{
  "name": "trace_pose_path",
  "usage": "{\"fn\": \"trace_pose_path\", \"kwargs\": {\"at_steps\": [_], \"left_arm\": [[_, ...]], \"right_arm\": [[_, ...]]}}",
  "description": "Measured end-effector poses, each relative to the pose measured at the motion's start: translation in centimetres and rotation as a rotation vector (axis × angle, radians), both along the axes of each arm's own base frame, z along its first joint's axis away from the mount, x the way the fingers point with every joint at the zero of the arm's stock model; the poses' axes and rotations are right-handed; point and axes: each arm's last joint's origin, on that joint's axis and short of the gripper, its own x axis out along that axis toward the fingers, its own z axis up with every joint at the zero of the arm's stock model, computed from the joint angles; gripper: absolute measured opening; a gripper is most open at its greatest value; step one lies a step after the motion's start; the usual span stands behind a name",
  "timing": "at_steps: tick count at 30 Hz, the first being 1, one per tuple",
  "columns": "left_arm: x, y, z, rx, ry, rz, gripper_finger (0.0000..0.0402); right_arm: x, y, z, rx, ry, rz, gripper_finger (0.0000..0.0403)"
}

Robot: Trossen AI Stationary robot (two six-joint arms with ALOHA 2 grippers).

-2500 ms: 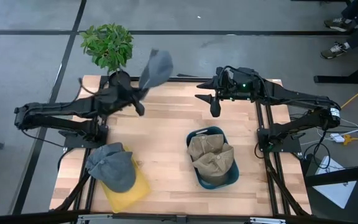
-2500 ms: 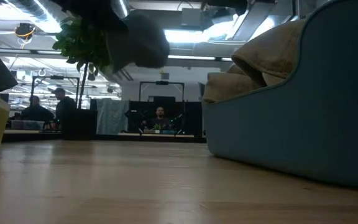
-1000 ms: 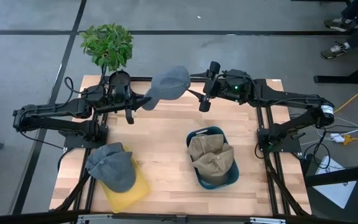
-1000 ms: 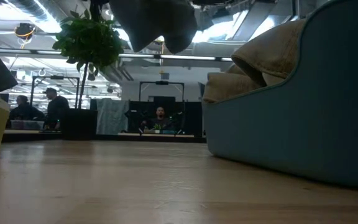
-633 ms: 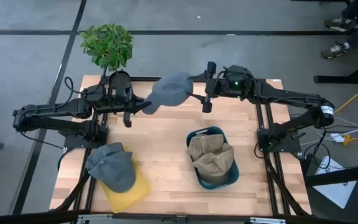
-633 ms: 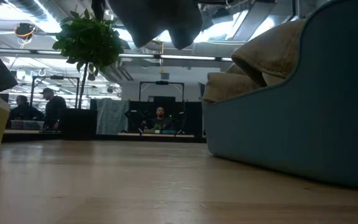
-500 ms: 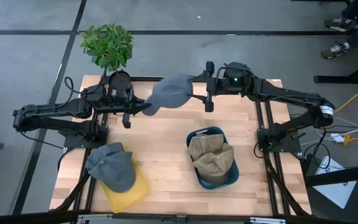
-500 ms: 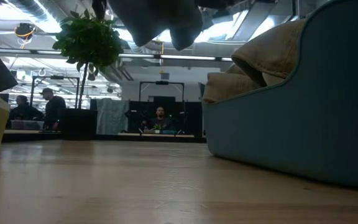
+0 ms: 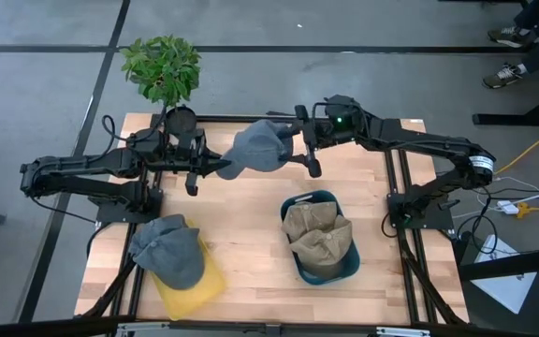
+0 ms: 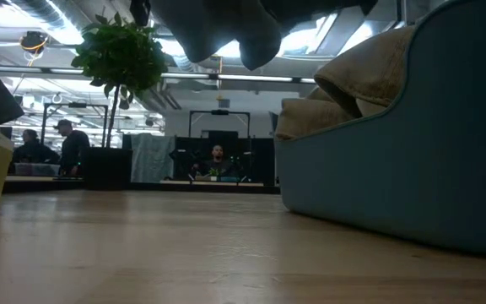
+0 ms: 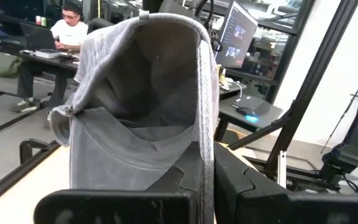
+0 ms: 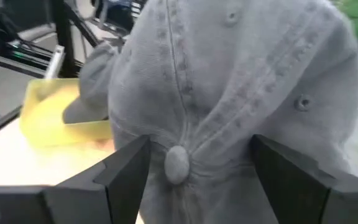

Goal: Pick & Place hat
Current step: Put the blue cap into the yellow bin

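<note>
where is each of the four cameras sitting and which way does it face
High view: overhead, straight down on the table; left gripper, right gripper, both arms.
Low view: table height, looking across at the blue bin; no arm clearly told.
Left wrist view: along its shut fingers into the grey hat.
Right wrist view: between open fingers at the hat's crown.
All four share the hat.

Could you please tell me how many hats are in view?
4, perhaps more hidden. One grey hat hangs in the air from the left end effector. Another grey hat lies on the yellow bin. Two tan hats fill the blue bin.
</note>
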Motion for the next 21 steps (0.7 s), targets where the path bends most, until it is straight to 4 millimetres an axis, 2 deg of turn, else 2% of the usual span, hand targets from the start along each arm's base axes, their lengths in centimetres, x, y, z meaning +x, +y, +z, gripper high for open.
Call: {"fn": "trace_pose_path", "kwargs": {"at_steps": [4, 7, 10, 14, 15, 21], "left_arm": [[0.0, 0.0, 0.0, -0.002, -0.001, 0.0, 0.0011], [0.0, 0.0, 0.0, -0.013, 0.0, 0.0, 0.0011], [0.0, 0.0, 0.0, -0.017, 0.004, -0.001, 0.0011], [0.0, 0.0, 0.0, -0.017, 0.004, -0.016, 0.0012], [0.0, 0.0, -0.1, -0.018, 0.008, -0.017, 0.0012], [-0.5, -0.1, -0.8, -0.034, 0.091, -0.018, 0.0012]], "right_arm": [[0.1, 0.1, -0.1, 0.03, 0.0, 0.047, 0.027], [0.1, 0.2, -0.1, 0.042, -0.004, 0.089, 0.0236], [0.0, 0.3, 0.1, 0.054, 0.0, 0.12, 0.0169], [0.0, 0.4, 0.7, 0.057, -0.008, 0.134, 0.0049], [-0.1, 0.4, 0.8, 0.061, -0.004, 0.143, 0.003], [-0.8, 0.7, 2.3, 0.099, 0.09, 0.152, 0.0036]]}}
